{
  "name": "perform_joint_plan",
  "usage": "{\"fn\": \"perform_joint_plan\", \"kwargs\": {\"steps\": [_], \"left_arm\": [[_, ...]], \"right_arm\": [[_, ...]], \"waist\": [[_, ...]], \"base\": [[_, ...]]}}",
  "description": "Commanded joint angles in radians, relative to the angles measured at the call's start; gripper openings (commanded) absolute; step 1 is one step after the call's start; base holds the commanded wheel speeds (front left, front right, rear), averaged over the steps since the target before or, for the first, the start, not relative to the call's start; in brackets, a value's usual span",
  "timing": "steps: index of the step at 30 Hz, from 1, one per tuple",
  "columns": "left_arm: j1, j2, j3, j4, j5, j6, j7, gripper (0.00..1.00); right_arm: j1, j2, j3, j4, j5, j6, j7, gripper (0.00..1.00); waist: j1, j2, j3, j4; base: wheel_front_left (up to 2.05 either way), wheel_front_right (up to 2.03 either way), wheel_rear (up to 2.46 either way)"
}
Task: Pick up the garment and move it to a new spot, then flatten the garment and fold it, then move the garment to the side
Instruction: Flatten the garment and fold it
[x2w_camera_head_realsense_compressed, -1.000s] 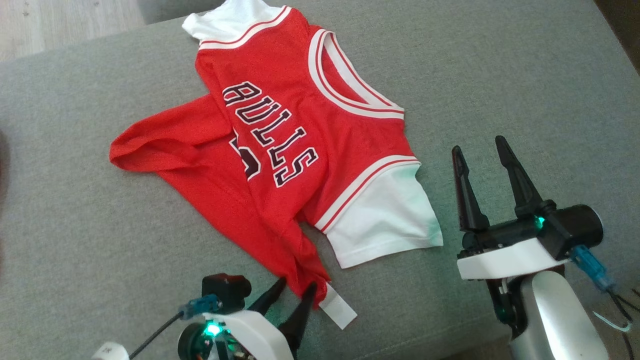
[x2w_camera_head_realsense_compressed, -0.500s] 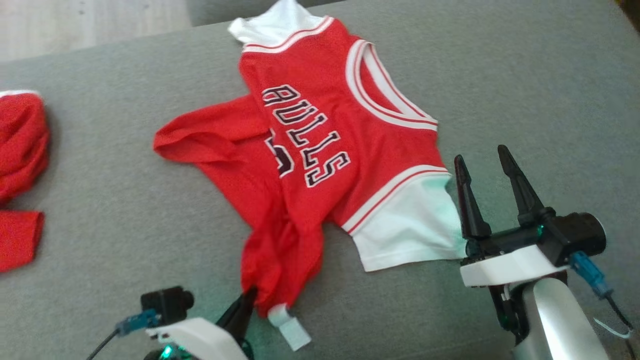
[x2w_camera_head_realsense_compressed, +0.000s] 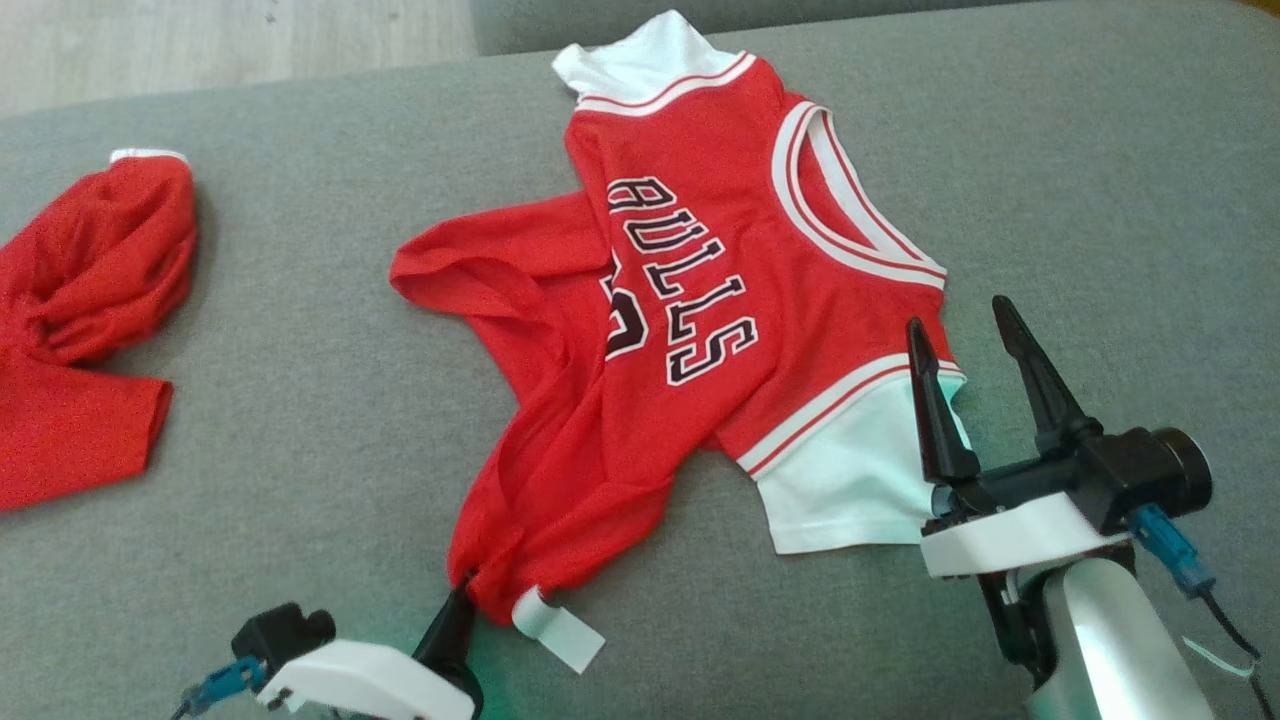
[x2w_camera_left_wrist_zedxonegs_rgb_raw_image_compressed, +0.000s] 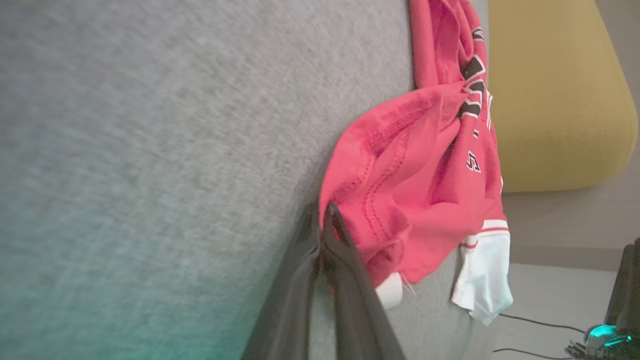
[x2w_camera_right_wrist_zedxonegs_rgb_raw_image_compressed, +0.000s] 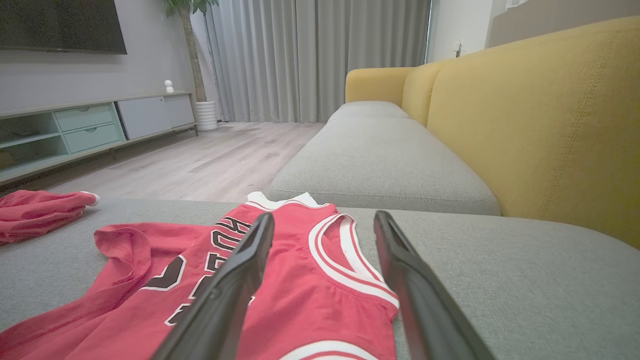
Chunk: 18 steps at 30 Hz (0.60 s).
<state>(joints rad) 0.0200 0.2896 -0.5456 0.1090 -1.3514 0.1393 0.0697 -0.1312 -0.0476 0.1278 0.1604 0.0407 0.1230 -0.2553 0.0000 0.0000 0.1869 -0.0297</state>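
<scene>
The left end effector (x2w_camera_left_wrist_zedxonegs_rgb_raw_image_compressed: 320, 216) pinches the jersey (x2w_camera_head_realsense_compressed: 700, 420) hem — right end effector (x2w_camera_head_realsense_compressed: 958, 328) hovers splayed.

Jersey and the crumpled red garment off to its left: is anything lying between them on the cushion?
Nothing. In the head view, the stretch between the jersey and the crumpled red garment is bare grey cushion.

I'm in a home living room. I see a yellow sofa (x2w_camera_right_wrist_zedxonegs_rgb_raw_image_compressed: 540, 115), a wall television (x2w_camera_right_wrist_zedxonegs_rgb_raw_image_compressed: 60, 25) above a low cabinet (x2w_camera_right_wrist_zedxonegs_rgb_raw_image_compressed: 90, 125), and long grey curtains (x2w_camera_right_wrist_zedxonegs_rgb_raw_image_compressed: 320, 55).
</scene>
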Motion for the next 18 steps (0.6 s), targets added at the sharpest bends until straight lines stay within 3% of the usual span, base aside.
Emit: {"fn": "perform_joint_plan", "kwargs": {"steps": [1, 2, 4, 9, 18], "left_arm": [[0.003, 0.008, 0.044, 0.002, -0.013, -0.005, -0.008, 0.23], [0.008, 0.002, 0.05, 0.014, -0.027, -0.013, -0.008, 0.35], [0.017, -0.002, 0.061, 0.042, -0.038, -0.023, -0.016, 1.0], [0.029, 0.005, 0.053, 0.101, -0.012, -0.03, -0.039, 1.0], [0.002, 0.077, 0.037, 0.11, 0.162, 0.009, -0.168, 1.0]], "right_arm": [[-0.002, -0.003, 0.018, -0.025, -0.01, 0.008, -0.006, 1.0], [0.001, -0.003, 0.016, -0.024, -0.012, 0.008, -0.006, 1.0], [0.005, -0.003, 0.016, -0.02, -0.017, 0.008, -0.006, 1.0], [0.013, -0.003, 0.016, -0.015, -0.026, 0.008, -0.006, 1.0], [0.019, -0.003, 0.021, -0.011, -0.029, 0.008, -0.006, 1.0]], "waist": [[0.0, 0.0, -0.009, 0.007], [0.0, 0.0, -0.013, 0.011], [0.0, 0.0, -0.023, 0.018], [0.0, 0.0, -0.044, 0.032], [0.0, 0.0, -0.067, 0.03]], "base": [[0.0, 0.0, 0.0], [0.0, 0.0, 0.0], [0.0, 0.0, 0.0], [0.0, 0.0, 0.0], [0.0, 0.0, 0.0]]}}
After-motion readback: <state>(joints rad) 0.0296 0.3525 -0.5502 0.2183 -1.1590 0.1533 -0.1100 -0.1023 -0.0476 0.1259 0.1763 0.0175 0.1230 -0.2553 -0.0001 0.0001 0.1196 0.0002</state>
